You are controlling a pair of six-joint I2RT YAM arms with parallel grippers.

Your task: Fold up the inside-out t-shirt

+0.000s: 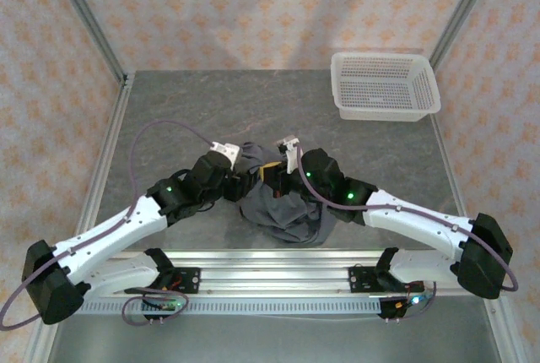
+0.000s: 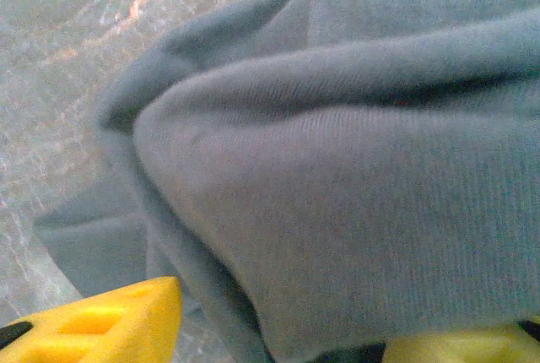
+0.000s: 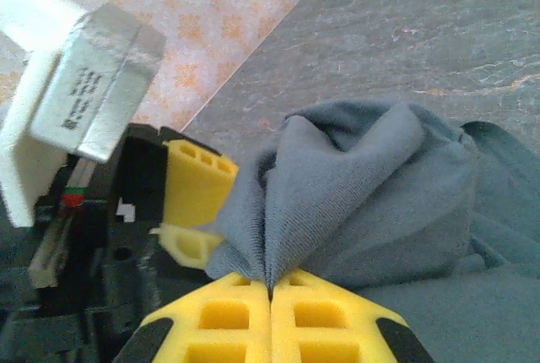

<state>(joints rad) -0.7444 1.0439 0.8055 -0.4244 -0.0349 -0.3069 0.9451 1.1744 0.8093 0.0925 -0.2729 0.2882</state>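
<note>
The inside-out t-shirt (image 1: 283,211) lies crumpled in a dark grey heap on the table between my two arms, near the front edge. My right gripper (image 3: 270,291) is shut on a pinched fold of the t-shirt (image 3: 371,203), which fans up out of its yellow fingers. Just left of it, my left gripper (image 2: 278,329) is partly open, its yellow fingers (image 2: 93,329) apart. A thick bulge of the t-shirt (image 2: 354,194) lies between them. In the overhead view both grippers, left (image 1: 251,181) and right (image 1: 274,176), meet at the top of the heap.
A white mesh basket (image 1: 384,84) stands at the back right of the grey stone-patterned table (image 1: 211,110). Metal frame posts run along both sides. An aluminium rail (image 1: 270,274) with the arm bases lines the near edge.
</note>
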